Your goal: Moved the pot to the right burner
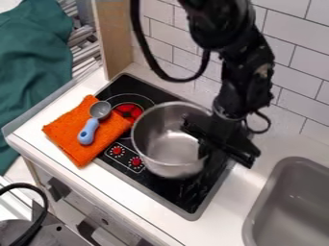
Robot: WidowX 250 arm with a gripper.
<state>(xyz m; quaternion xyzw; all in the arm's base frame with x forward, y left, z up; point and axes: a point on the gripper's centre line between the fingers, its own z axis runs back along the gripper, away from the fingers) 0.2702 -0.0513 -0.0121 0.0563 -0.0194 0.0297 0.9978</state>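
The hand (pixel 221 149) was positioned at the sink-side rim of the pot (pixel 166 137), apparently for wall control; its grip state cannot be told. The pot stood upright over mid-stove (pixel 186 197), beside the red burner (pixel 127 111). The cloth (pixel 80 151) bounded the left; black glass offered travel room toward the stove's right edge, short of the sink (pixel 257 206).

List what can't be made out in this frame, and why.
Camera view: part of the pot's rim, and whether the gripper holds it; the gripper's own dark body hides this.
Camera view: the stove's surface beneath the pot; the pot hides it.
Camera view: the sink's far parts; cut off by the right and bottom edges.
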